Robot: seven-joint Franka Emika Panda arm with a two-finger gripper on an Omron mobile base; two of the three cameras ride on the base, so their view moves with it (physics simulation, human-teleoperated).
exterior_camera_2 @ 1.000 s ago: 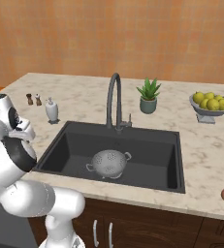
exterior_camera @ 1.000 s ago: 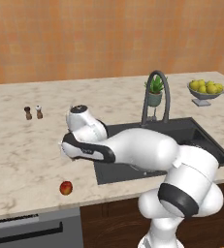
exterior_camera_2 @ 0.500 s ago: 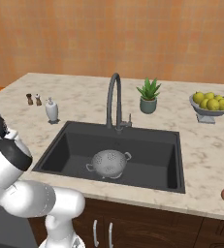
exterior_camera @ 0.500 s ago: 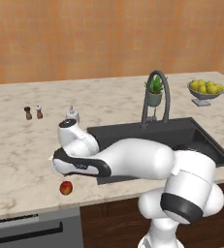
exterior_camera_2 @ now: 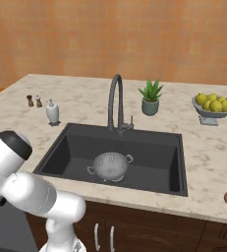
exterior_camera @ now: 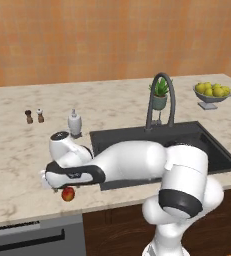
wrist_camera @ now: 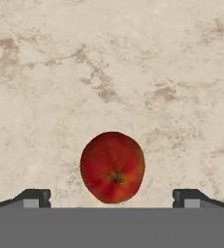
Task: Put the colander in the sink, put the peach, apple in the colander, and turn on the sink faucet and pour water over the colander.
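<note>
Orange-tan textured wall runs behind a beige marble counter w/ brownish veining. Dark brown cabinets sit below, two small silver pulls on adjoining doors; a grey appliance front sits under the counter at the left end. Light is even, soft, no hard shadows.

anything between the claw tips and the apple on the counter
Nothing. In the hand view the open claw has a finger tip on either side of the apple, with bare marble counter in the gaps.
</note>
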